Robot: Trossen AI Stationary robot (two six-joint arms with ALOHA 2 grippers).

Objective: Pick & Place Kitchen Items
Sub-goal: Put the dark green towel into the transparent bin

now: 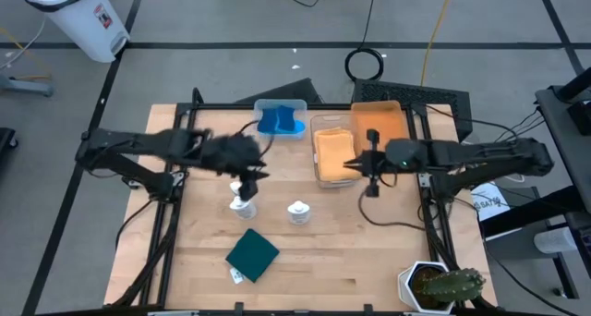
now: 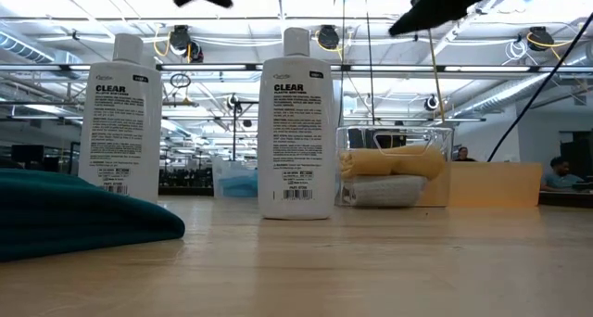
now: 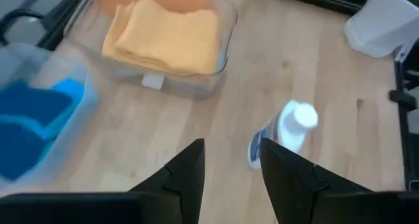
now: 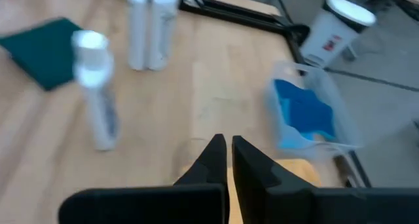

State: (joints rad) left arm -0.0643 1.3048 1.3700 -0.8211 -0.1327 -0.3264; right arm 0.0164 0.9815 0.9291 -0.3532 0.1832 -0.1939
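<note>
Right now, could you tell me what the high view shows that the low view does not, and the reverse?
Only the high view shows the potted cactus, the blue cloth pieces in their bin and both tools: left tool above a bottle, right tool beside the yellow-cloth bin. Only the low view shows the bottles' "CLEAR" labels. Both show white bottles (three in the high view, two in the low), the dark green cloth and the mustard-yellow cloth.

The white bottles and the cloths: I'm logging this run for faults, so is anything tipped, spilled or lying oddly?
Nothing stands out. All three white bottles stand upright on the table, the dark green cloth lies folded flat, and the mustard-yellow cloth sits folded in its clear bin. No spill shows.
</note>
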